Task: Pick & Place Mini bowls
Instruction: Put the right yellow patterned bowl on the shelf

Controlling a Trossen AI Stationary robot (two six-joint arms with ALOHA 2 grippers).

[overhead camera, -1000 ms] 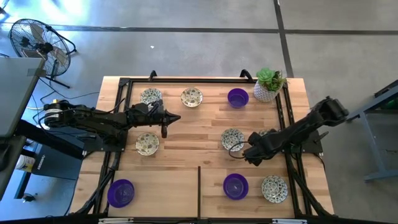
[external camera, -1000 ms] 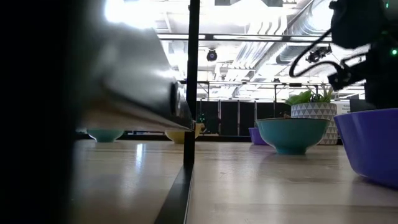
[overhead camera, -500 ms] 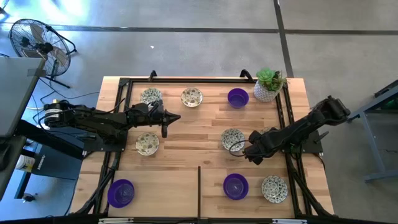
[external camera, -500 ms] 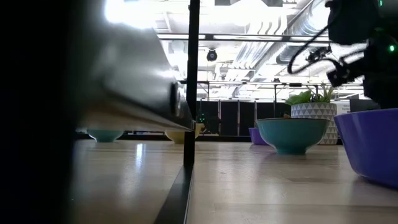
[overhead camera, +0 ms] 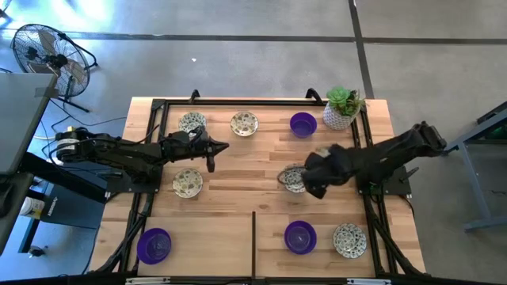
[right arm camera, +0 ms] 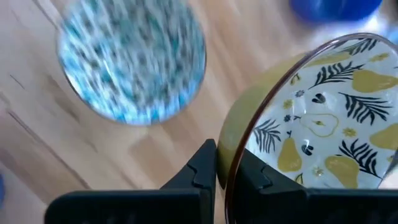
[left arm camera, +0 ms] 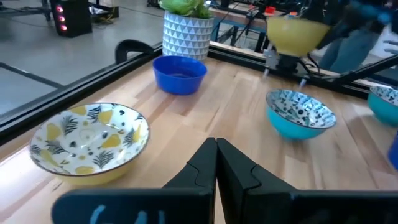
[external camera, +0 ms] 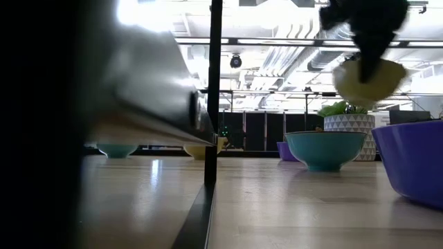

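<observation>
Up comes our right gripper, pinching the pear-patterned bowl above a teal bowl; left gripper clenched, empty.

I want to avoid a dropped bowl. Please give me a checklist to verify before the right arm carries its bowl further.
1. Right end effector closed on the rim of the pear-pattern bowl: ok.
2. Pear-pattern bowl lifted off the table: ok, the low view shows it in the air.
3. Grip secure for travel: cannot tell, only the rim is pinched.
4. Teal bowl below is apart from the held one: ok.
5. Left end effector shut, on the left side, out of the path: ok.
6. Destination spot: cannot tell.
</observation>
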